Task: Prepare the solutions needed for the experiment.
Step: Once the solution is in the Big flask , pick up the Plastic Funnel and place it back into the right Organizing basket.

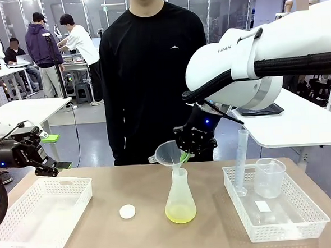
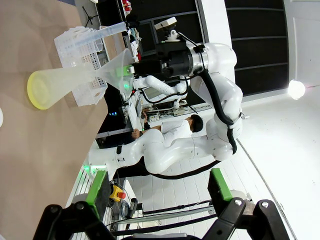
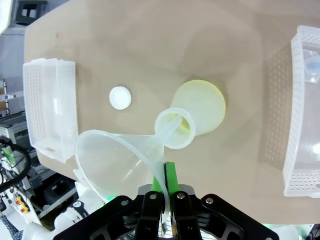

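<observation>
Low at the frame's centre, the pale yellow-green watery solution (image 1: pixel 180 214) lies shallow in a translucent white conical flask (image 1: pixel 180 191). It looks light and likely to slosh, so grip the flask's neck. Your right gripper (image 1: pixel 185 156) clamps the clear plastic funnel (image 1: pixel 168 152) at its mouth, and your left gripper (image 1: pixel 57 152), far left, gapes empty.

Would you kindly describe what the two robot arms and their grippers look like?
The right arm is glossy white with rounded joints, dark lettering on its casing and a black cable bundle along it. The right gripper and left gripper are black with green finger pads and a small blue light each; a black cable curves from the left one.
</observation>
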Robot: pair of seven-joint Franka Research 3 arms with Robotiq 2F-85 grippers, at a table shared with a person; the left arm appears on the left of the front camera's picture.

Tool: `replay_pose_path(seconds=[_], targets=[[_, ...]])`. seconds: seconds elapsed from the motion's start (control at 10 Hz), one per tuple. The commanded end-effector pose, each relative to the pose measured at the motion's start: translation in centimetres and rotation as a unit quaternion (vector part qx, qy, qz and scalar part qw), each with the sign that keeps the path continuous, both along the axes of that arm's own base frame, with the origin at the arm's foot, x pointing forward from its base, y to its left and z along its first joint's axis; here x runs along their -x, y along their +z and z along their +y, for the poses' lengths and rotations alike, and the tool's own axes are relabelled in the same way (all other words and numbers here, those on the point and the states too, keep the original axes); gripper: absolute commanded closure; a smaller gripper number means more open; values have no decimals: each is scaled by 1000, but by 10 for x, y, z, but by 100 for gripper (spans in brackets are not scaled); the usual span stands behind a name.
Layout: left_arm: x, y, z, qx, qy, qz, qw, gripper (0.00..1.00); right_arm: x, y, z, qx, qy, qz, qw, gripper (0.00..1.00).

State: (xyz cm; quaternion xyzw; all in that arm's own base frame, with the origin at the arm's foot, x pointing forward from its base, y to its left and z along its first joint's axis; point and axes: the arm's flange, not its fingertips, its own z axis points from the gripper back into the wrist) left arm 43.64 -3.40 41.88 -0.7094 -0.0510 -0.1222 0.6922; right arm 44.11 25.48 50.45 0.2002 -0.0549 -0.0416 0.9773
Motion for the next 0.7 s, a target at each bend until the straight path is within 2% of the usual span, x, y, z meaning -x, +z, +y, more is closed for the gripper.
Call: replay_pose_path(seconds=[0.0, 0.4, 0.6], targets=[[0, 3, 0, 1, -1, 1, 1000, 0, 14, 6, -8, -9, 12, -14, 1000, 100], [0, 3, 0, 1, -1, 1, 1000, 0, 36, 39, -17, -37, 35, -53, 997, 100], [0, 3, 0, 1, -1, 1, 1000, 0, 45, 55, -23, -53, 49, -60, 996, 100]])
